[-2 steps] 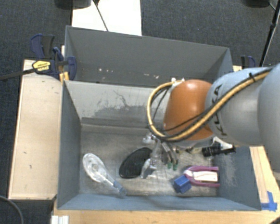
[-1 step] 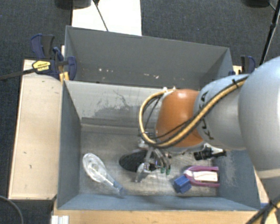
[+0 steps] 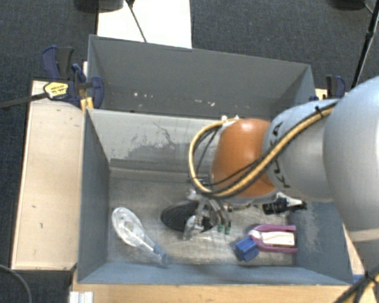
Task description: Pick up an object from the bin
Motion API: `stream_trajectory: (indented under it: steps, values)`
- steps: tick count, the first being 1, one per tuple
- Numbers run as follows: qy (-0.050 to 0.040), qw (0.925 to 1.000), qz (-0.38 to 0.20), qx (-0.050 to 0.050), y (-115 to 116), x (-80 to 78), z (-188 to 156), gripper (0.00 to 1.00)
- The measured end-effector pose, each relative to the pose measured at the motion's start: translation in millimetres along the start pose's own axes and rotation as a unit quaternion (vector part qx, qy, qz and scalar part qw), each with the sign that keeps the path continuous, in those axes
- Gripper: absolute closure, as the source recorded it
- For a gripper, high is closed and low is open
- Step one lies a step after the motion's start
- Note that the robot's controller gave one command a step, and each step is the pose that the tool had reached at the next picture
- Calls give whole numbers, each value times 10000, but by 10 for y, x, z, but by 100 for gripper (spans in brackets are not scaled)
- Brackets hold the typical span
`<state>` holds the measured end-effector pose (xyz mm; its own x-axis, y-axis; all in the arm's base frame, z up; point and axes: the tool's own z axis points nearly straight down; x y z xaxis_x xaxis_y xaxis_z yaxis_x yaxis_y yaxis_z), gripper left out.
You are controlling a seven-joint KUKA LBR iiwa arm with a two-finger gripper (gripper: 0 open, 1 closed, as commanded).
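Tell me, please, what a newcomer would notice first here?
The big grey arm with its orange cover reaches in from the right, its gripper low in the middle of the bin beside a dark oval thing. A clear plastic scoop lies at lower left, a purple and white thing with a blue piece at lower right.

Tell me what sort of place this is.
Likely a robotics lab for picking trials: a robot arm reaches into a grey metal bin of small things, with cables on the carpet.

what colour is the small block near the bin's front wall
Blue; the small plastic block shows best in the camera view.
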<state>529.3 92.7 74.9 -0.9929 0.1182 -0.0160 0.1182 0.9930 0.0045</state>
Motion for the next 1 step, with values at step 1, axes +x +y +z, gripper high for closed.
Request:
stream_trajectory:
  steps: [1]
  values:
    - [40,10000,-33,4,126,170,-1271,100]
